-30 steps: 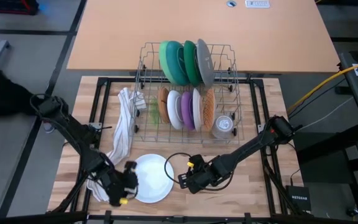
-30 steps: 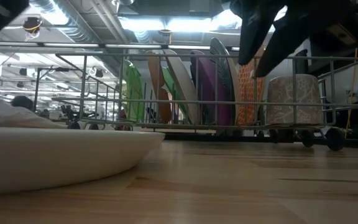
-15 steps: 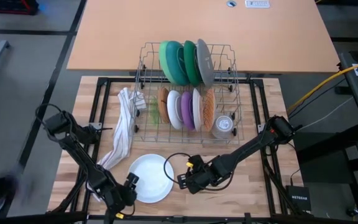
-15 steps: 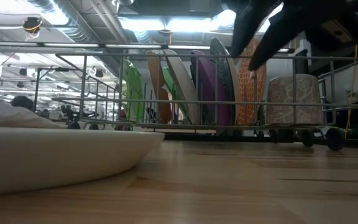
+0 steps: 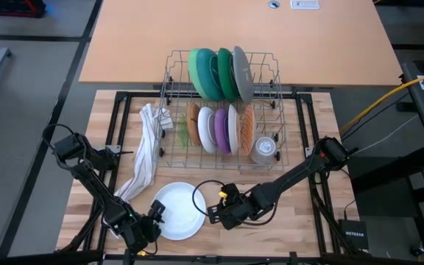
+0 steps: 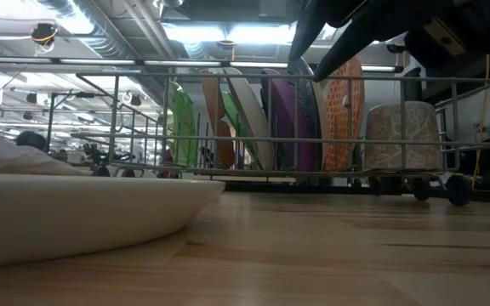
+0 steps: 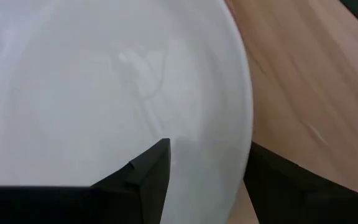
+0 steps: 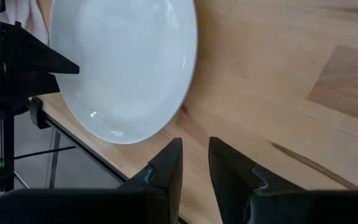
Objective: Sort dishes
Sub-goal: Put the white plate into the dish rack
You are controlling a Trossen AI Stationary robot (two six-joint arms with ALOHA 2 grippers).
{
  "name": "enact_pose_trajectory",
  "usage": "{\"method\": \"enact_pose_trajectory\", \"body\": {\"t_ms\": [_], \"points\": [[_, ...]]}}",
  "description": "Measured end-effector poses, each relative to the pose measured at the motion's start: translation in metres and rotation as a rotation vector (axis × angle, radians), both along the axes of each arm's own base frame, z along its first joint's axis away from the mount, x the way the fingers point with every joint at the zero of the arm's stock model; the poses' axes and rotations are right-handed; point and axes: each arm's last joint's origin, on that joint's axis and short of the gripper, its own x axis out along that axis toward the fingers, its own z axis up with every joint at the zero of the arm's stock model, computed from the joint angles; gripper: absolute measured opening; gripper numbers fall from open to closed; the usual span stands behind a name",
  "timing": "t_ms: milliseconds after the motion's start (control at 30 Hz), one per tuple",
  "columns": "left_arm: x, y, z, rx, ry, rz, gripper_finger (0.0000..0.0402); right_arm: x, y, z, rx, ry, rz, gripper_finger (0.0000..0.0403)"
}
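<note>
A white plate (image 5: pixel 181 210) lies flat on the wooden table near its front edge and fills the left wrist view (image 7: pixel 104 93). My left gripper (image 5: pixel 155 216) is low at the plate's near-left rim and open. One finger (image 7: pixel 151 171) is over the plate's inside and the other (image 7: pixel 278 180) is outside the rim; I cannot tell whether either touches. My right gripper (image 5: pixel 213 214) hovers just right of the plate (image 8: pixel 123 62), slanting down, open by a narrow gap (image 8: pixel 196 143) with nothing in it. The other dishes stand on edge in the wire rack (image 5: pixel 278 96).
A white striped towel (image 5: pixel 147 147) hangs from the rack's left side onto the table, ending close to the plate. A clear glass cup (image 5: pixel 265 149) sits in the rack's front right corner. Bare wood lies right of my right gripper. The table's near edge is just past the plate.
My left gripper has come down toward the table and rolled about its own axis, settling astride the plate's near-left rim; the arm's elbow has dropped with it. My right gripper has tipped slightly toward the plate. The plate has stayed where it was.
</note>
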Motion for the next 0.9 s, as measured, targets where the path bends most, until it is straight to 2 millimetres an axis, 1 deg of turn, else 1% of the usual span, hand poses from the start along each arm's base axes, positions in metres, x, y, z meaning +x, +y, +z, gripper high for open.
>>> {"method": "enact_pose_trajectory", "body": {"t_ms": [100,200,333,467,600,733,900], "points": [[0.000,0.000,-0.001,0.027,0.000,-0.036,0.0182,0.000,0.000,0.000,0.000,0.000,0.000,0.0082],[0.001,-0.001,-0.007,0.059,0.010,-0.061,0.0178,0.000,0.000,0.000,0.000,0.000,0.000,0.0082],[0.002,-0.003,-0.016,0.107,0.016,-0.096,0.0163,0.000,0.000,0.000,0.000,0.001,0.000,0.0082],[0.002,-0.003,-0.019,0.119,0.024,-0.101,0.0144,0.000,0.000,0.000,0.000,0.001,0.000,0.0082],[0.002,-0.002,-0.020,0.123,0.022,-0.098,0.0115,0.000,0.000,0.000,-0.006,-0.003,-0.004,0.0082],[0.002,-0.003,-0.020,0.119,0.013,-0.100,0.0076,0.000,0.000,0.000,-0.007,-0.004,-0.005,0.0082],[0.005,-0.004,-0.020,0.125,-0.040,-0.081,0.0031,0.000,-0.001,0.000,-0.008,-0.004,-0.006,0.0082]]}}
